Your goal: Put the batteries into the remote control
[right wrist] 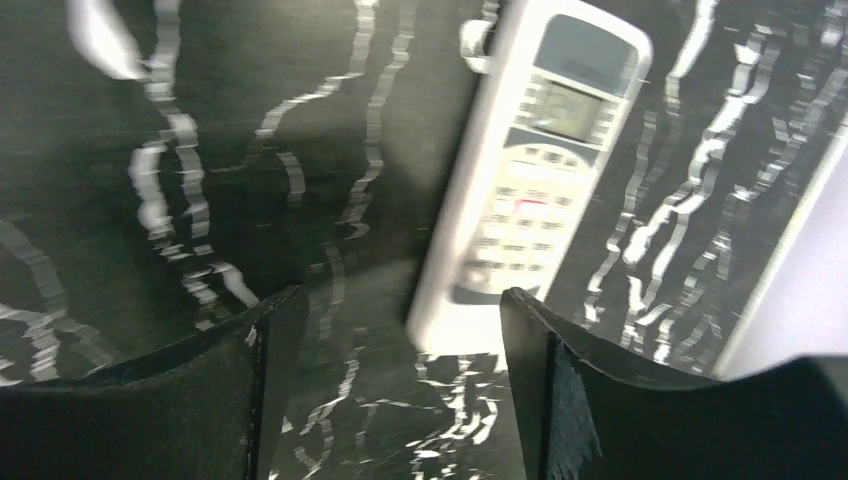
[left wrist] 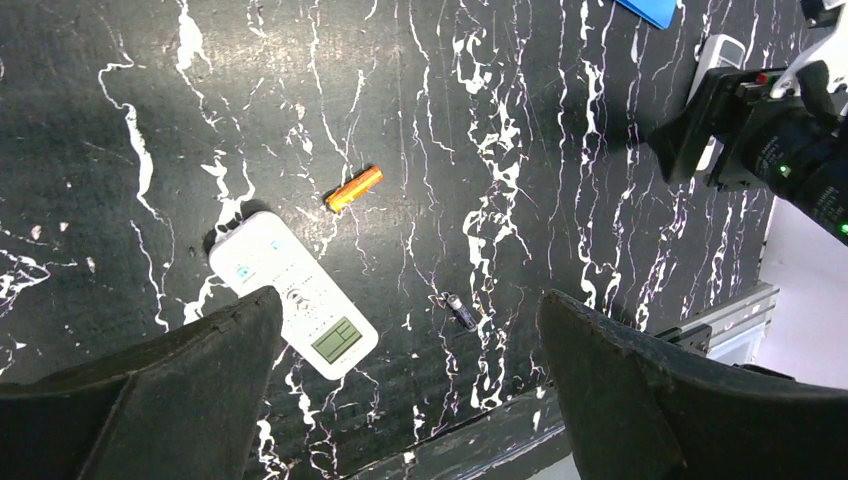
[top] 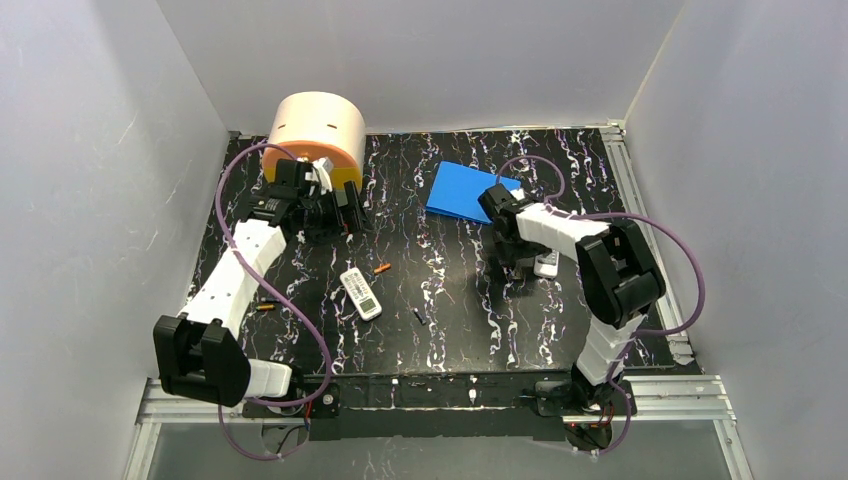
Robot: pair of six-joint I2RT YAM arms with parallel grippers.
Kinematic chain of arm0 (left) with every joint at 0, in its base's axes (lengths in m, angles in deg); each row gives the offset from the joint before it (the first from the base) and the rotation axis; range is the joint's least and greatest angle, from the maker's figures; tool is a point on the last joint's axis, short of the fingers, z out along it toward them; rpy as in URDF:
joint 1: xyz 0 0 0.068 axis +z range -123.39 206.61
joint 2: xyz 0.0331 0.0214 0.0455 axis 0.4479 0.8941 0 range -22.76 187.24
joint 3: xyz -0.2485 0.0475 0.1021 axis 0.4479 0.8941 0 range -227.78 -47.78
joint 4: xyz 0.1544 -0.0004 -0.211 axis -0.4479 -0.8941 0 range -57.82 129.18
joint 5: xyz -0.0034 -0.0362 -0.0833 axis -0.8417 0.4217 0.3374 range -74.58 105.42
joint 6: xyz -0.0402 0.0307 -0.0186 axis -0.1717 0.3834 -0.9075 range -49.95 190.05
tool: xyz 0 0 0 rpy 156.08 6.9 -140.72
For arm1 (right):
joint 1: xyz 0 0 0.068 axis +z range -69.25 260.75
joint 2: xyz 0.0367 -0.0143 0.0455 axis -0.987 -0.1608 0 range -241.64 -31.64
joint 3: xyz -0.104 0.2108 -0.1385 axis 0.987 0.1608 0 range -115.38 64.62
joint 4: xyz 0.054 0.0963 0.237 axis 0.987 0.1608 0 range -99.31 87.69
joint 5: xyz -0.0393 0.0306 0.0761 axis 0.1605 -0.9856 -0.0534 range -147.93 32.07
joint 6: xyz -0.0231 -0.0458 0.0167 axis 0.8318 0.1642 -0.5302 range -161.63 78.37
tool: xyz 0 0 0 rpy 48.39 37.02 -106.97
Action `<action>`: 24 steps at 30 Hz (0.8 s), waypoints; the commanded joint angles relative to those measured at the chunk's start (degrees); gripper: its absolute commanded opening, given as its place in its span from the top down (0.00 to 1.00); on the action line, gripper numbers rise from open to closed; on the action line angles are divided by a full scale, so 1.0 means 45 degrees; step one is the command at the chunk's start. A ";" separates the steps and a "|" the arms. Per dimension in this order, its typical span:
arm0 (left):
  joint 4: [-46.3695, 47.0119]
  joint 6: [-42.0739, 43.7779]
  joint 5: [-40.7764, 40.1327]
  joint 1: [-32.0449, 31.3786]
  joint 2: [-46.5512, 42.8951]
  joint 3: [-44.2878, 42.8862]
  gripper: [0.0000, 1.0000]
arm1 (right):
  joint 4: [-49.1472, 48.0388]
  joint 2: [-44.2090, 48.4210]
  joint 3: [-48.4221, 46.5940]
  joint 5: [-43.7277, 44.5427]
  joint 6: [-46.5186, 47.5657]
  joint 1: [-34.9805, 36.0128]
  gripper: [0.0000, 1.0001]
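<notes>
Black marble-pattern table with white veins (top: 450, 335). Peach-and-orange cylindrical container (top: 318, 125) in the far-left corner. Flat blue rectangular sheet (top: 465, 190) far side, right of centre.

Left gripper (left wrist: 405, 320): just in front of the container, up off the table, jaws spread wide, nothing between them. Its camera looks down on the mid-table items.

Right gripper (right wrist: 395, 320): low over the table, just near of the blue sheet. Jaws parted, not clamped on anything. Wrist view is motion-blurred.

White remote control with small screen (top: 361, 293): flat on the table near centre, buttons up, untouched.

Second white remote control (right wrist: 535, 170): face up on the table at the right gripper. Its near end reaches in between the fingers, closer to one, with a clear gap to the other.

Batteries, all loose on the table, none in a remote:
- orange cylindrical battery (left wrist: 354, 189), just beyond the centre remote
- second orange battery (top: 265, 306), near the left arm's forearm
- thin dark battery (left wrist: 462, 310), right of the centre remote
</notes>
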 commanded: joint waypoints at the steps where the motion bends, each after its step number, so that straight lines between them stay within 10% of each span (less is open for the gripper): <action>1: -0.1057 -0.0356 -0.0628 0.0187 -0.0162 -0.0562 0.02 | -0.0515 0.0995 -0.0604 -0.3430 -0.0230 0.0101 0.21; 9: -0.1643 -0.0890 -0.2036 0.0272 -0.1435 0.0080 0.02 | -0.3753 0.3194 0.0567 -0.9031 0.0393 0.0756 0.22; 24: -0.1427 -0.6117 -0.5084 -0.2556 -0.0355 0.3594 0.02 | -0.4996 0.2258 0.0899 -0.7146 -0.2380 0.2974 0.27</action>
